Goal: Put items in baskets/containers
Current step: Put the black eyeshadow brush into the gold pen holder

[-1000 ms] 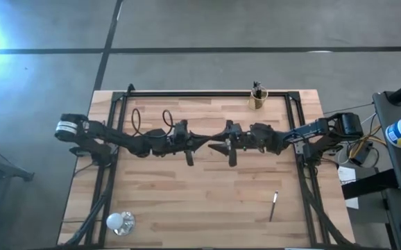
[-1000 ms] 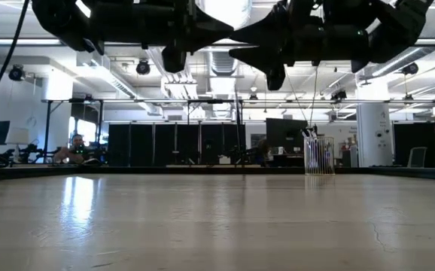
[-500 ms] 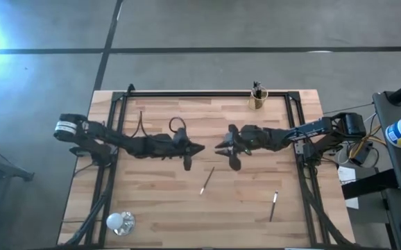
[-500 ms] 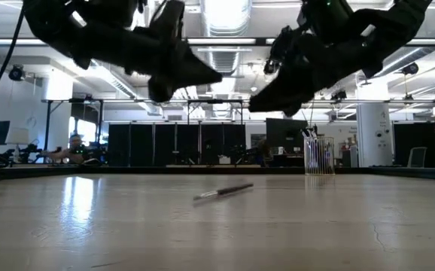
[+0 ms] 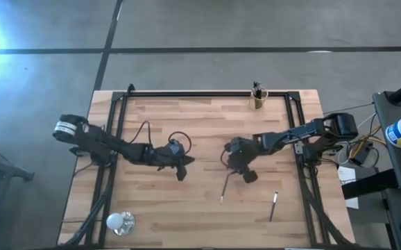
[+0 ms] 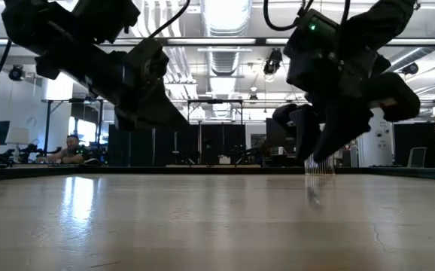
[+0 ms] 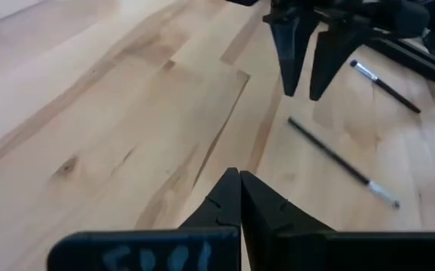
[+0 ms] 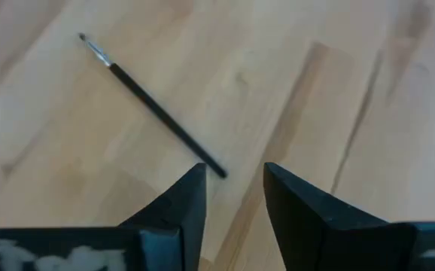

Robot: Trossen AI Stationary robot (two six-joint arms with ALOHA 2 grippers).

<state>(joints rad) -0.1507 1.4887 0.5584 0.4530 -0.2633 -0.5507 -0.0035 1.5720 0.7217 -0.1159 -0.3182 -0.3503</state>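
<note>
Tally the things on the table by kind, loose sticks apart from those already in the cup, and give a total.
Loose sticks on the table: 2, one near the right gripper, one nearer the right edge
Amber cup holding sticks, too small to count: 1
White ball: 1
Total countable things: 4

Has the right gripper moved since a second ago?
Yes. In the high view the right gripper has swung away from the amber cup toward the near edge, over a loose stick.

open right hand [image 8: 234, 197] above stick [image 8: 153, 107]
</note>
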